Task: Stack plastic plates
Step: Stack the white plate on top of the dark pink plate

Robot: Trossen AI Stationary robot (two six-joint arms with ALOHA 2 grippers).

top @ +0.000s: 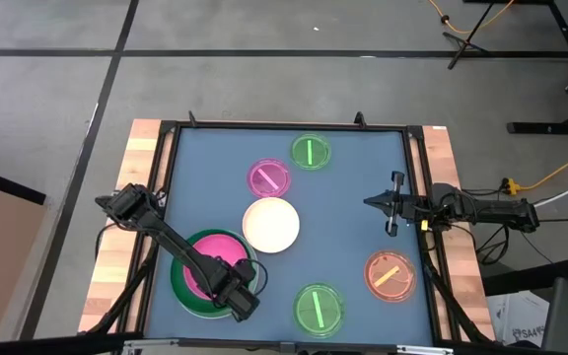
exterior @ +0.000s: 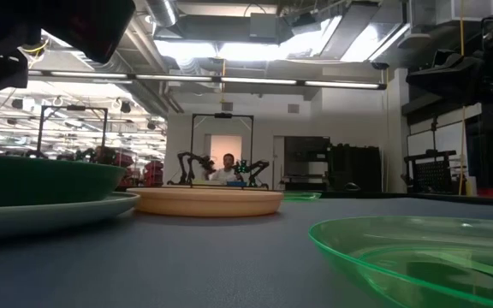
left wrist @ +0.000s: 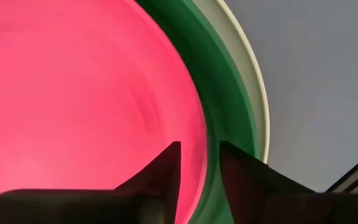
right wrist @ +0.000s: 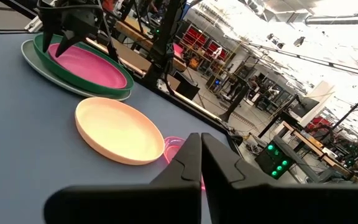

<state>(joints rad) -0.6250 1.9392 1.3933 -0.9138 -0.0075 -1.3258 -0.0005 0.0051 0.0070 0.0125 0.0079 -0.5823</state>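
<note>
Over the stack's near edge, the left gripper (left wrist: 199, 163) opens around the magenta plate's (top: 203, 262) rim, apparently seating it inside the green plate (top: 178, 286). Right gripper (top: 390, 203) waits clenched, empty, near the cream plate (top: 270, 225).

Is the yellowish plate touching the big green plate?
Apart. The right wrist view shows the pale grey plate's rim between the cream plate and the dark green plate; the high view agrees.

Two dark jointed arms (top: 171, 237), tapered black pincer fingers (left wrist: 160, 177).
</note>
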